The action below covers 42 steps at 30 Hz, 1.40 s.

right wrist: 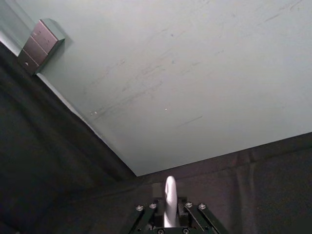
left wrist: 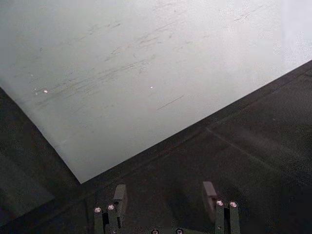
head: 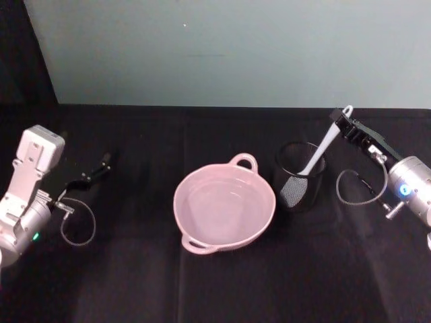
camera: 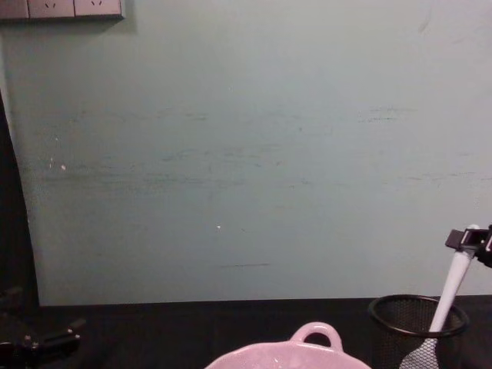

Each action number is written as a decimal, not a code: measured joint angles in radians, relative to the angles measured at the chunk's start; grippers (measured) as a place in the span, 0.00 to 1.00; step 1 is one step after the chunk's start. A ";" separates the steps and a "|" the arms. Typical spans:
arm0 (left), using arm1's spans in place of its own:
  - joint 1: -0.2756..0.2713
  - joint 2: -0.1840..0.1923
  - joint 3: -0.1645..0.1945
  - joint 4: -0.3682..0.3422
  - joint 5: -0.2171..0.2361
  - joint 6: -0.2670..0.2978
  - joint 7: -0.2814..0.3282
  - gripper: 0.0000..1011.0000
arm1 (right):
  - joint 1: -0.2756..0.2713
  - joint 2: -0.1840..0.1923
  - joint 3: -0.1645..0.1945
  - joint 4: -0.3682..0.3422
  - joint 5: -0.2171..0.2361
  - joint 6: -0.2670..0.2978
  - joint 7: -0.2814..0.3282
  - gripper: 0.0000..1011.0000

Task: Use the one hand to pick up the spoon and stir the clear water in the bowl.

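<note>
Black-clothed table (head: pixel 135 269) in front of a pale green wall. Near the middle, a glossy pale pink bowl (head: pixel 183 185), one small loop handle on the far rim and another on the near rim, clear water inside. Just beside it, on the robot's right, a black wire-mesh cup (head: pixel 313 196), upright. Inside the cup, a white plastic spoon (head: pixel 315 159): flat paddle head down and visible through the mesh, long slim handle leaning up and out toward the right. Contact between spoon head and cup bottom impossible to tell. Right gripper (head: pixel 342 124) above and just right of the cup, black flat jaws closed on the upper end of the handle, the holed tip poking out past them; behind it, a silver cylindrical arm with a blue glowing ring. Seen from the chest camera, that same grip high at the right edge, the handle slanting down into the cup. Left gripper (head: pixel 103 162), small and dark, low at the table's far left, well apart from the bowl, its fingers (left wrist: pixel 119 195) spread wide with nothing between them.
</note>
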 joint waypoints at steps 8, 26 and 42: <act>0.000 0.000 0.000 0.000 0.000 0.000 0.000 1.00 | -0.004 0.029 -0.024 -0.038 -0.026 -0.033 -0.013 0.12; 0.000 0.000 0.000 0.000 0.000 0.000 0.000 1.00 | 0.012 0.132 -0.058 -0.293 -0.239 -0.014 -0.045 0.12; 0.000 0.000 0.000 0.000 0.000 0.000 0.000 1.00 | 0.044 0.163 -0.052 -0.391 -0.300 0.064 -0.029 0.12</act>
